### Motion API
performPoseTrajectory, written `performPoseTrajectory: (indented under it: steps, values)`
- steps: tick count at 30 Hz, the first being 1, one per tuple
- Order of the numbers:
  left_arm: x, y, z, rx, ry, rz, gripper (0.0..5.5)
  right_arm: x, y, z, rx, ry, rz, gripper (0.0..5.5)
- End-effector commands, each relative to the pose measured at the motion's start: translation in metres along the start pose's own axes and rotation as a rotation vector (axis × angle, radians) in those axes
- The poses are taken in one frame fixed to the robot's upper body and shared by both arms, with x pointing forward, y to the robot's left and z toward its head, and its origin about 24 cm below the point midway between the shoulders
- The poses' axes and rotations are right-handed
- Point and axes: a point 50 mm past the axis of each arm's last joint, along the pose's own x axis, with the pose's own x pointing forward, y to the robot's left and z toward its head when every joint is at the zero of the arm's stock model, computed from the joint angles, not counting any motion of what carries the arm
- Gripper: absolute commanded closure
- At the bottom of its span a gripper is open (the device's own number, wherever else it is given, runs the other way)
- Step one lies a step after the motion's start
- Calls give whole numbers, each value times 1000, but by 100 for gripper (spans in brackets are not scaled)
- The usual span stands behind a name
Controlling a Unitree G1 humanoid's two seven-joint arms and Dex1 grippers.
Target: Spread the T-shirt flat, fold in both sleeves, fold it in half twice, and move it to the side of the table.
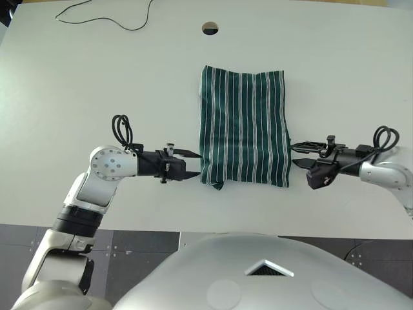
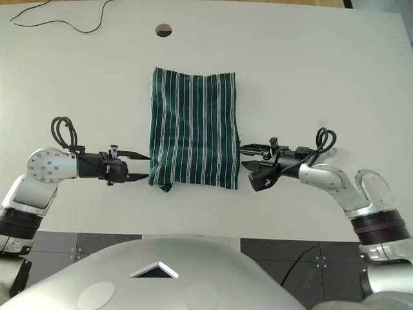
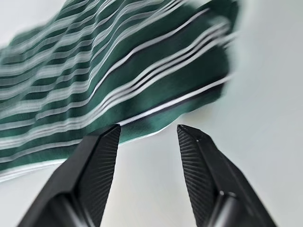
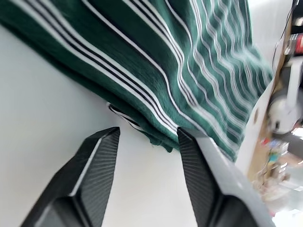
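Your white table (image 1: 77, 97) carries the T-shirt (image 1: 243, 126) folded into a green striped rectangle at its middle, long sides running from the near edge toward the far edge. You have bare tabletop on both sides of it, widest toward the left edge. Your left gripper (image 1: 199, 164) sits at the shirt's near left corner, fingers spread, tips just short of the cloth. Your right gripper (image 1: 293, 155) sits at the near right corner, also spread and holding nothing, tips at the hem. A thin cable (image 1: 103, 18) lies by the far left corner, and a small hole (image 1: 210, 28) sits near the far edge.
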Motion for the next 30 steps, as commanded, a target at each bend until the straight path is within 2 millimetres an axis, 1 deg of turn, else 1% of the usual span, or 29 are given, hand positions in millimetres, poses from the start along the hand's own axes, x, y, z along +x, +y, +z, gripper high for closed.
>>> performPoseTrajectory:
  steps: [1, 4, 7, 8, 9, 11, 13, 16, 22, 24, 27, 30]
  values:
    - [-18, 13, 9, 84, 1, 41, 300, -15, -19, -2, -122, 11, -131, 289]
    - [-19, 12, 7, 85, -4, 61, 300, -16, -18, -2, -159, 10, -154, 289]
    - [-11, 12, 5, 89, -17, 70, 300, -7, -13, 2, -163, -15, -164, 289]
    - [-11, 14, 4, 88, -12, 72, 298, -5, -11, 2, -172, -17, -151, 269]
    - [-12, 15, 1, 85, 0, 76, 281, -4, -9, 1, -177, -16, -142, 261]
    - [-14, 17, -4, 81, 25, 88, 252, -3, -7, -2, -179, -7, -131, 225]
    - [-16, 19, -10, 73, 39, 108, 248, -3, -2, -5, -181, 5, -109, 189]
    - [-15, 19, -17, 69, 55, 102, 248, -1, 6, -7, -165, 8, -68, 189]
    - [3, 20, -17, 86, 20, 62, 248, 7, 18, -3, -125, -29, -5, 189]
    - [12, 20, -16, 87, -3, 57, 248, 14, 19, 1, -109, -61, -6, 189]
    - [24, 19, -13, 86, -45, 45, 248, 28, 16, 9, -91, -114, -41, 189]
    - [32, 19, -11, 83, -72, 43, 248, 37, 15, 13, -75, -143, -59, 189]
